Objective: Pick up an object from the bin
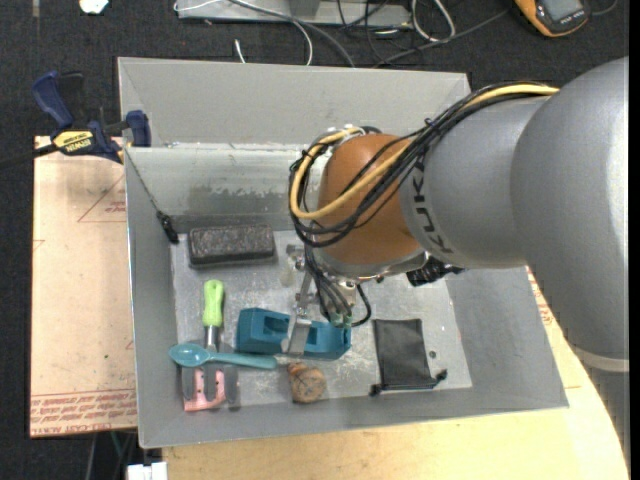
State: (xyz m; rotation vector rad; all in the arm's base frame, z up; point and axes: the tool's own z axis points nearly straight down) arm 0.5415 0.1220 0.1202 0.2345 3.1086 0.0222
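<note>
My gripper (318, 324) hangs below the arm's wrist at the middle of the bin, low over a blue plastic block-shaped thing (262, 330). Its fingers stand open, one metal fingertip (297, 336) resting against the middle of the blue thing and the other nearer its right end. Nothing is lifted between them. A small brown lumpy thing (308, 383) lies just in front of the blue one. A teal spoon (200, 356) lies to its left, the handle reaching under the blue thing's front edge.
A green-handled screwdriver (212, 306) and a pink piece (203, 388) lie at the front left. A dark grey speckled block (231, 243) sits near the back wall. A black flat pouch (405, 353) lies at the right. The arm's wrist covers the bin's middle right.
</note>
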